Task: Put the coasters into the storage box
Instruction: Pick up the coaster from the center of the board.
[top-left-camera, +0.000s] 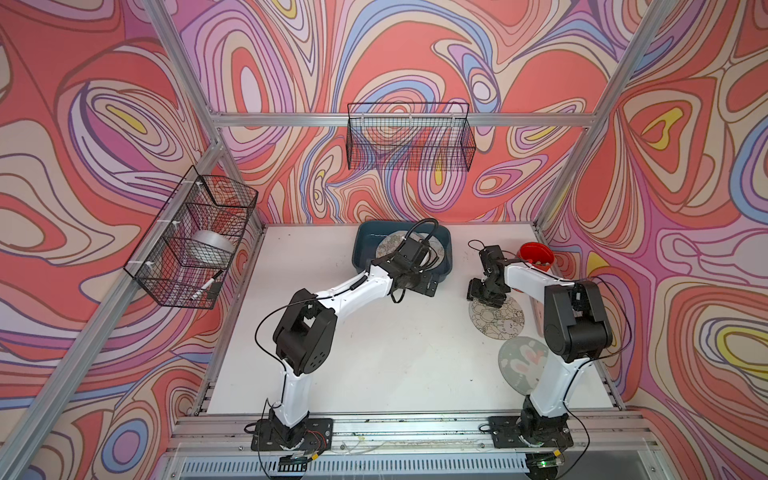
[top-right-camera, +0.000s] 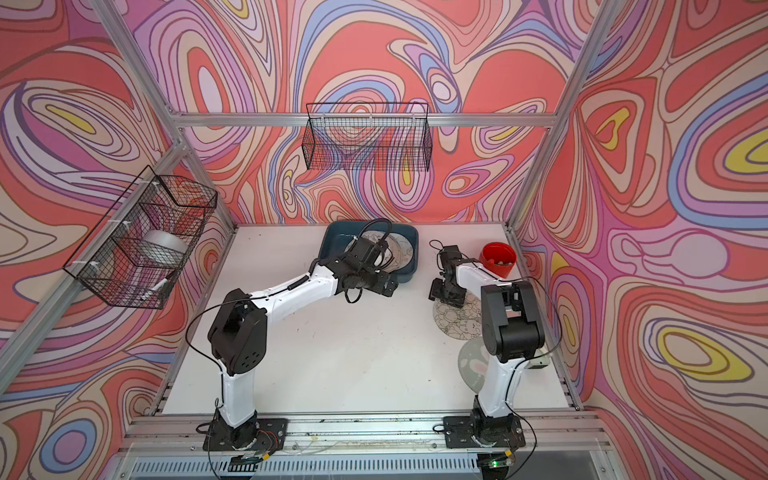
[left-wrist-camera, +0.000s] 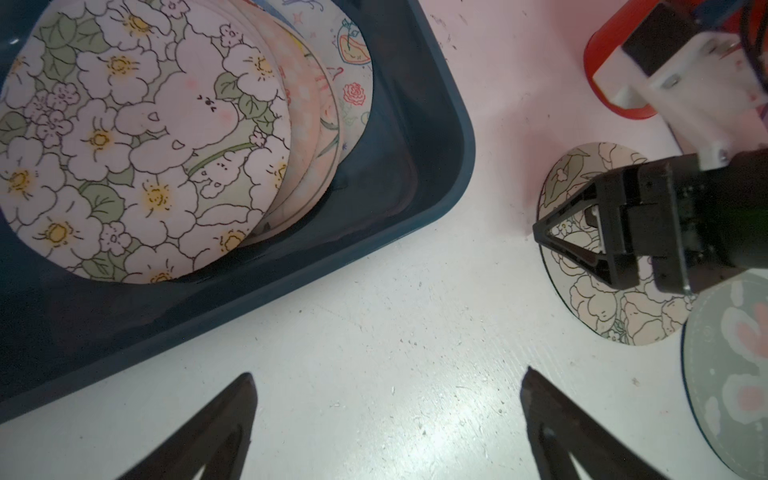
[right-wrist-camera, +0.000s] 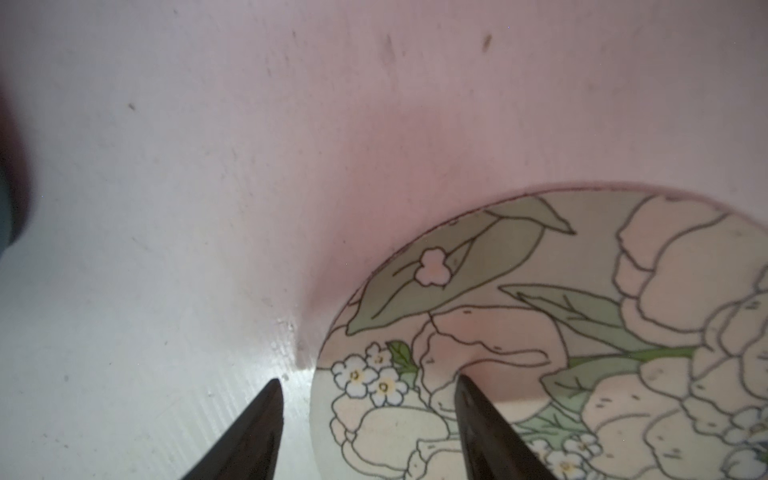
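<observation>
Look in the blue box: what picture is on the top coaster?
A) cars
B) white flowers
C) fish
B: the top coaster in the blue box is covered in white flowers with yellow middles.

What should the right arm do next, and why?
Probably close its jaws on the edge of the flowery coaster: the jaws stand open astride that edge, and the coaster lies flat on the table, not yet in the blue box.
</observation>
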